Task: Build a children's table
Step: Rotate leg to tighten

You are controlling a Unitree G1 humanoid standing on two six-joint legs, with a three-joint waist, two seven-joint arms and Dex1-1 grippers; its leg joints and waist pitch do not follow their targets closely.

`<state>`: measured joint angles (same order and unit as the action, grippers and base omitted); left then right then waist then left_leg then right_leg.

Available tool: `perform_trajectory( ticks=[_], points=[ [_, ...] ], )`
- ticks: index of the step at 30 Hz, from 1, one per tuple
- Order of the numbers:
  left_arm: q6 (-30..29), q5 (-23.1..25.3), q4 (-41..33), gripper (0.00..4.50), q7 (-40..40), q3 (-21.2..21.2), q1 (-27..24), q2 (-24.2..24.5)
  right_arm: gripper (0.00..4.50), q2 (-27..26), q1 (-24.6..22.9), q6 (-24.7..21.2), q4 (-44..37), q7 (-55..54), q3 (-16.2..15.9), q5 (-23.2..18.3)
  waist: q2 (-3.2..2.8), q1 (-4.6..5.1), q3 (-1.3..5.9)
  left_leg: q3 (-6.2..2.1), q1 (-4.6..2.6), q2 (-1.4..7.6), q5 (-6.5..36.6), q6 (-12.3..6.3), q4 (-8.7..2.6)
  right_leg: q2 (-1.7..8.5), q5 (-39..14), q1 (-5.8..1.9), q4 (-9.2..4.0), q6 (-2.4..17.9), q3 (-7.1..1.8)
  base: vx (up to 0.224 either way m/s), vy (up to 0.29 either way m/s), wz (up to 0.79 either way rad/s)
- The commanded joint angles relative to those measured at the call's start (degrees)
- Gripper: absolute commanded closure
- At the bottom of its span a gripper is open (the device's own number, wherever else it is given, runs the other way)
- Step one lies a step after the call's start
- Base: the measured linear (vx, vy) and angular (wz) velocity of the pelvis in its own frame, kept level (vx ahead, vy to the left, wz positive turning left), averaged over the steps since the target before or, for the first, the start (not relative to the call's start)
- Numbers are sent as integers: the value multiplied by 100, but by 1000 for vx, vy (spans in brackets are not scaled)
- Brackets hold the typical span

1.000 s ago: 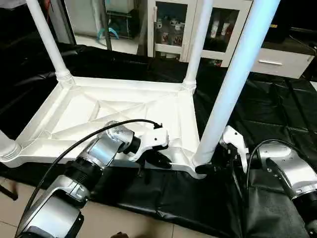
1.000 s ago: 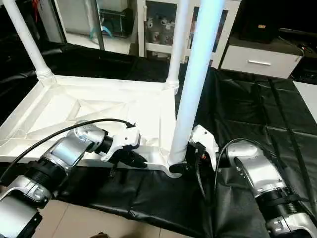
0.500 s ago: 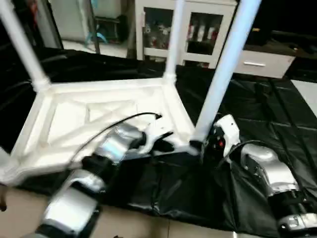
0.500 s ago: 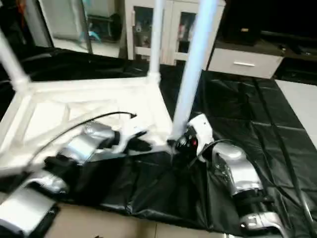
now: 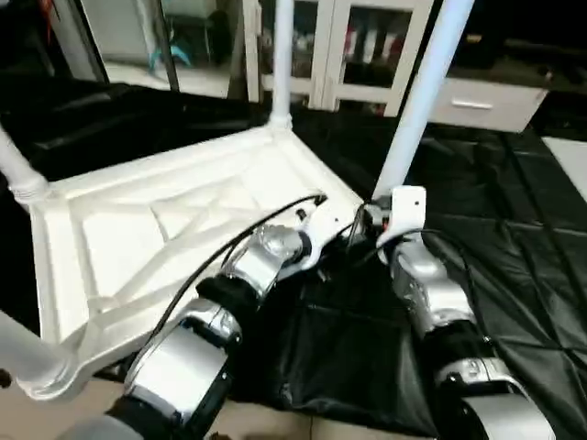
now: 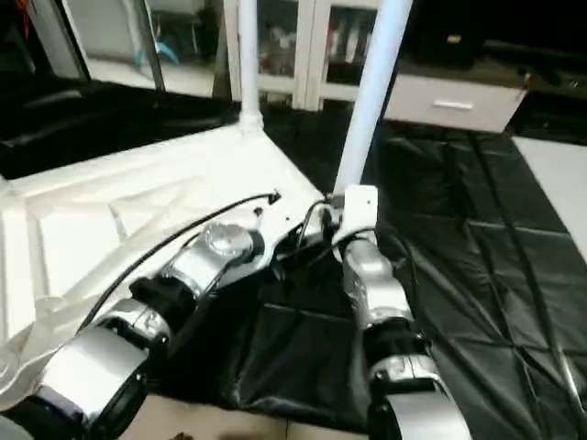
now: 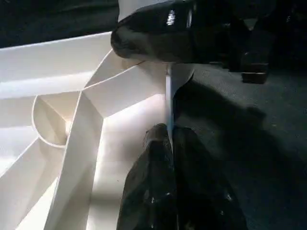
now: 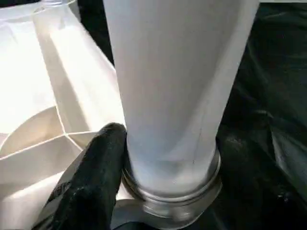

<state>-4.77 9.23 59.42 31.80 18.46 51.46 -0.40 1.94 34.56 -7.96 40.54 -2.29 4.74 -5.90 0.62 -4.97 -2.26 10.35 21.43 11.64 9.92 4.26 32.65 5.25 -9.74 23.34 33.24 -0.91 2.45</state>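
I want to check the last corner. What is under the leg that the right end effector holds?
The leg ends in a ringed collar, seated on the tabletop corner socket; black cover lies around it. The right end effector grips the base. Inside the socket is hidden.

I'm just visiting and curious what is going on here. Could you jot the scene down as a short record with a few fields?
Work surface: black cover on the table
Piece being built: white tabletop, upside down, ribbed underside up
Legs standing in corners: nearest leg, far leg, two more legs at the left
Left hand: fingers pinched on the tabletop's thin edge wall
Right hand: a black finger against the base of the nearest leg, at its corner socket
Background: white cabinet with glass doors
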Motion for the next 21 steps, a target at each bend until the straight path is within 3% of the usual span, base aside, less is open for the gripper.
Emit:
perform_trajectory(
  ticks=[1,2,3,6,11,13,14,15,16,17,18,19,21],
  points=[
    [242,217,126,450,-106,105,90,6,194,-32,22,98,124,-141,7,208,33,-12,424,33,-77,38,125,-643,-257,218,1023,-344,-134,1590,-136,0,0,0],
    [438,242,197,450,44,152,92,19,194,19,-36,261,-19,-44,-32,219,-27,-20,416,29,-91,52,259,-632,-268,222,832,-341,-154,1592,-134,0,0,0],
    [584,260,240,450,171,193,95,41,159,87,-184,365,-331,-26,-3,179,-35,-16,407,27,-92,58,341,-615,-276,221,724,-340,-172,1576,-132,0,0,0],
    [705,277,277,450,270,228,102,57,121,160,-353,455,-666,-51,58,115,-13,-42,388,33,-111,83,604,-501,-302,226,362,-340,-194,1524,-140,0,0,0],
    [1179,253,436,450,362,181,192,53,75,463,-1276,392,-2089,-93,202,227,-26,-103,351,47,-134,95,950,-333,-334,226,-226,-311,-270,1250,-164,0,0,0],
    [1527,343,580,450,289,216,281,46,75,504,-1713,379,-2698,-9,261,189,-18,-134,347,58,-136,100,1000,-321,-335,226,-286,-301,-282,1191,-167,0,0,0],
    [1649,390,632,450,236,241,310,49,75,527,-1861,376,-2880,46,242,196,-69,-126,348,52,-129,98,1047,-321,-339,227,-324,-298,-287,1154,-166,0,0,0],
    [1649,390,632,450,236,241,310,49,75,527,-1861,376,-2880,46,242,196,-46,-122,341,52,-115,98,1066,-322,-342,225,-344,-303,-296,1119,-164,0,0,0],
    [1806,437,699,450,181,262,343,52,75,575,-2024,419,-3045,74,192,265,-81,-118,351,44,-114,98,1074,-306,-342,231,-347,-305,-282,1117,-162,0,0,0],
    [1806,437,699,450,181,262,343,52,75,575,-2024,419,-3045,74,192,265,-52,-108,347,47,-113,96,1097,-297,-341,221,-388,-299,-298,1089,-155,0,0,0],
    [1929,467,759,450,134,269,370,51,75,627,-2169,433,-3169,144,114,316,-121,-101,350,38,-100,89,1092,-275,-342,233,-414,-300,-288,1119,-156,0,0,0],
    [2064,487,821,450,54,249,407,41,75,673,-2339,333,-3354,280,23,284,-84,-89,332,49,-106,88,1226,-263,-342,215,-517,-296,-338,1068,-156,0,0,0],
    [2131,477,849,450,12,218,425,34,75,694,-2443,177,-3500,491,-51,146,-74,-91,344,39,-77,79,1157,-300,-334,232,-432,-320,-301,1058,-158,0,0,0]
  ],
)
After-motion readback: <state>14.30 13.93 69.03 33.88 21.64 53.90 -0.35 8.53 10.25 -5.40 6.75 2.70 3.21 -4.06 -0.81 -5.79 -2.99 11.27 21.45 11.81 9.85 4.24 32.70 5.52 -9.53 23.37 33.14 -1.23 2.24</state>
